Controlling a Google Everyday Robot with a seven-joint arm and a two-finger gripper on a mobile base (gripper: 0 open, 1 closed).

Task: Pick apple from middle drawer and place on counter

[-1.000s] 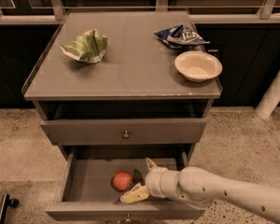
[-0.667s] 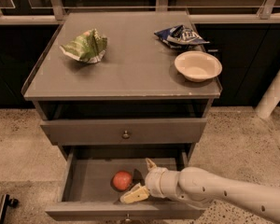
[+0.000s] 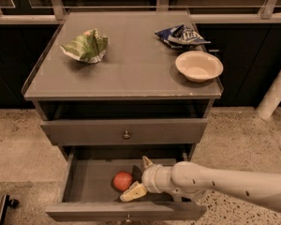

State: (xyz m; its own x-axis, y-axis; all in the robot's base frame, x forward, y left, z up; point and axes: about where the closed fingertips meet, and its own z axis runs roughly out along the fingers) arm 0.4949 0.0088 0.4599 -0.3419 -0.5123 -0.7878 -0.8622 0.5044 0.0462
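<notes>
The apple (image 3: 122,180), small and red-orange, lies inside the open middle drawer (image 3: 84,211), near its middle. My gripper (image 3: 139,178) reaches into the drawer from the right on a pale arm. It is open, with one finger at the back and one at the front, just right of the apple and very close to it. I cannot tell whether the fingers touch the apple. The counter (image 3: 131,64) is the grey top of the cabinet above.
The upper knobbed drawer (image 3: 126,131) is shut. On the counter lie a crumpled green bag (image 3: 86,47) at the left, a blue chip bag (image 3: 180,34) and a white bowl (image 3: 199,65) at the right. A white post (image 3: 276,90) stands at the right.
</notes>
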